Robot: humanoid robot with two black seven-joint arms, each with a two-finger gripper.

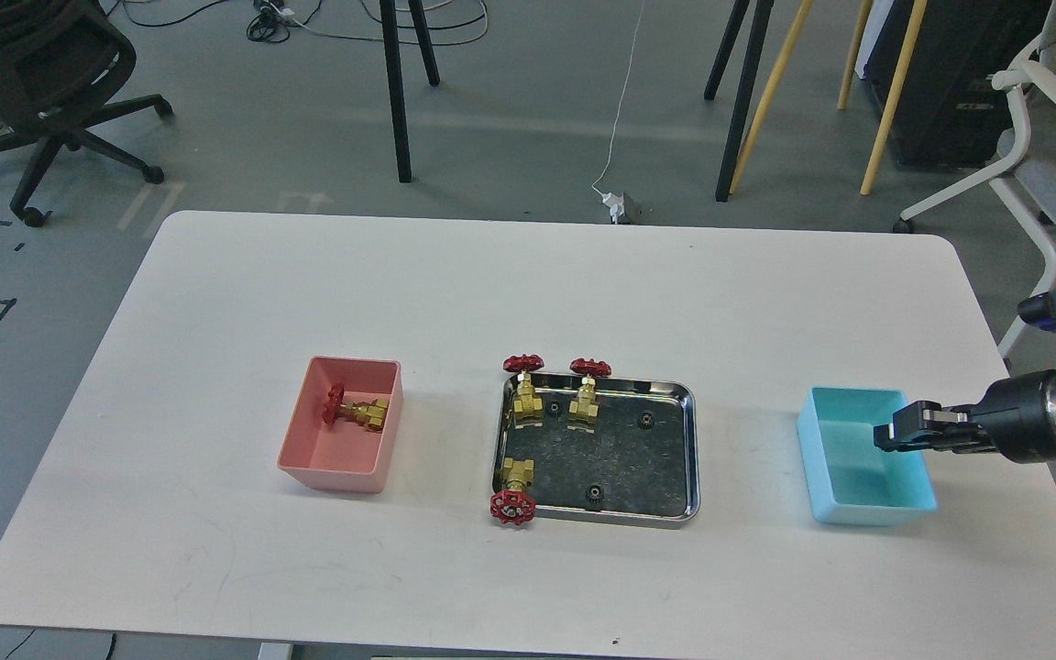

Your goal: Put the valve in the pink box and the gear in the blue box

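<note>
**On the white table, one valve sat binned as the right gripper hung over the blue box**

Across the middle of the white table (528, 275), three containers stood in a row, well apart from one another. At the left, the pink box (301, 458) held one valve (358, 411) lying on its side, its red handwheel toward the box's left wall and its brass body pointing right. At the centre, the steel tray (691, 449) carried three more valves: two (525, 387) (587, 392) stood side by side at the far rim, their red handwheels reaching past that rim, while the third (513, 493) lay at the near left corner with its handwheel overhanging the near rim. Small black gears lay scattered on the tray floor, one gear (645, 420) toward the far right, another (594, 495) by the near rim, and a third (554, 408) between the two far valves.

At the right, the blue box (835, 504) stood with its pale floor showing. The right gripper (895, 433) reached in from the right edge and hung over the box's right wall, pointing left. Its dark fingers could not be told apart, so whether the jaws were released or clenched could not be told, nor whether anything lay between them. The left arm did not appear
</note>
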